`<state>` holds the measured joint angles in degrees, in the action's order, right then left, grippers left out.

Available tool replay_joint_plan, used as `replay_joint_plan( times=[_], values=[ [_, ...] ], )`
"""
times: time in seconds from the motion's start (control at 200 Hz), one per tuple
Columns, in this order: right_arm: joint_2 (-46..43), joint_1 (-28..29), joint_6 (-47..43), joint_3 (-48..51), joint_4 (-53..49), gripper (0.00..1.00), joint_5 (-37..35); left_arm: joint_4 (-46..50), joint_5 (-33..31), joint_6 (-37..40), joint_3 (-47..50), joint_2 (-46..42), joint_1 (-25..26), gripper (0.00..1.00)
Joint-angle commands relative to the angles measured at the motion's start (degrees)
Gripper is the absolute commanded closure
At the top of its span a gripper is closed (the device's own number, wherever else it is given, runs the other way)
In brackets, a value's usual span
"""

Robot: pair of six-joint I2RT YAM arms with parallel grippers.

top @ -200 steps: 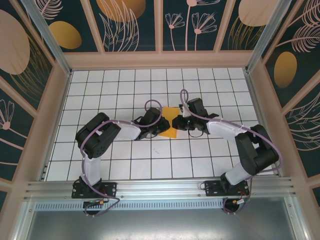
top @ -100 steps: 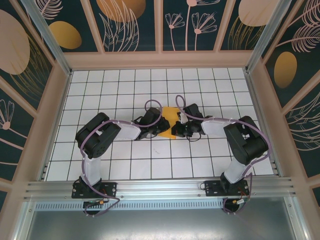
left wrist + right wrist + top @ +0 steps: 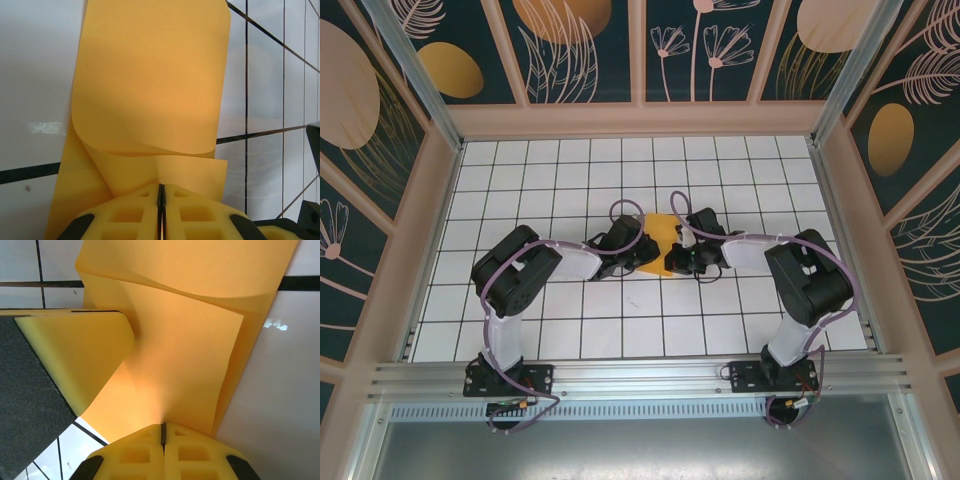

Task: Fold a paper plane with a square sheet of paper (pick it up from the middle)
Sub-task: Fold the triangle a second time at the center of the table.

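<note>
**Left gripper** (image 3: 161,192): yellow pads pressed flat together with no gap. Orange-yellow sheet of paper (image 3: 150,90) pinched in the seam.

**Right gripper** (image 3: 163,429): pads likewise closed tight. Same sheet (image 3: 190,360) gripped at its edge and rising out of the seam.

**Sheet, form:** doubled over in at least two layers. Upper layer bowed in a soft curve rather than pressed into a sharp crease.

**Sheet, axis:** in both wrist views, long axis straight away from the jaws. From above, a narrow strip (image 3: 661,230), long axis from the arms' side toward the far wall.

**Sheet, place:** middle of the white tiled table (image 3: 520,180), between left gripper (image 3: 642,250) and right gripper (image 3: 672,262), the two close together. Lifted or resting on the tiles: cannot tell.

**Left wrist view:** free curved edge of the top flap, with a shorter layer beneath it near the pads.

**Right wrist view:** yellow pad (image 3: 75,350) of the left gripper against the sheet's side.

**Top view:** both arms bent inward to the strip, layering not legible.
</note>
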<state>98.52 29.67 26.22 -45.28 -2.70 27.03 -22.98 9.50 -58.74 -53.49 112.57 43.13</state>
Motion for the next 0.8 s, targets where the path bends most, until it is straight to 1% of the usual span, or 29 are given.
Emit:
replay_joint_plan(
  times=[0.0,0.095,0.22,0.415,0.796],
  values=[
    [0.1,-0.1,-1.0,1.3,-4.8,0.94,-2.8,3.1,-1.7,0.0,1.5,1.9,0.0,0.87],
    [-2.0,-0.1,-1.0,0.9,-5.3,0.93,-1.3,2.9,-1.7,-0.1,1.6,1.9,0.0,0.87],
    [-1.7,0.5,-1.4,1.4,-5.9,0.93,0.9,3.0,-1.7,-0.2,1.5,2.0,0.0,0.87],
    [-2.5,0.9,-2.0,3.5,-7.3,0.93,0.3,3.3,-1.6,-0.2,1.4,2.2,0.0,0.88],
    [-5.1,1.0,-4.9,4.0,-11.9,0.93,-0.4,3.8,-1.7,0.0,1.1,2.1,0.0,0.88]
  ],
)
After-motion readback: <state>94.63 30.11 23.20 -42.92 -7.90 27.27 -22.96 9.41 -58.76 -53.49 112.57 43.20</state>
